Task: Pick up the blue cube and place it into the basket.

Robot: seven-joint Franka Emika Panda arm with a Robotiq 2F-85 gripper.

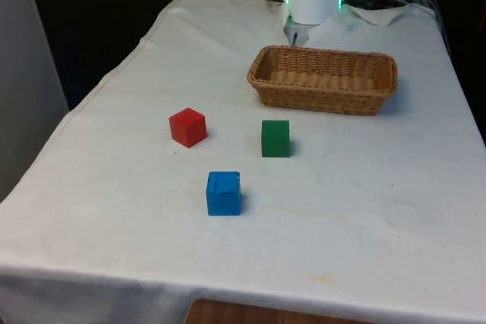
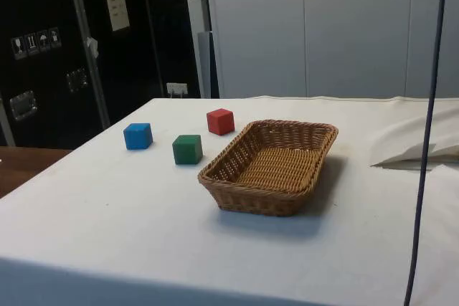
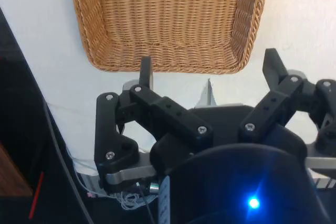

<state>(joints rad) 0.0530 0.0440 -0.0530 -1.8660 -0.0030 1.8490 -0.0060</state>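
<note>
Your gripper (image 3: 207, 74) hangs wide open and empty above the basket (image 1: 323, 79). You'll find the blue cube (image 1: 223, 193) on the bench (image 1: 364, 218), lower centre of the front view, below the red cube (image 1: 187, 127) and green cube (image 1: 275, 138).

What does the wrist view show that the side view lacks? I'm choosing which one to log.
Wrist view alone: the gripper, fingers spread open, nothing between them. Side view alone: the blue cube, green cube and red cube, all on the cloth outside the basket. Both: the basket, with nothing in it.
</note>
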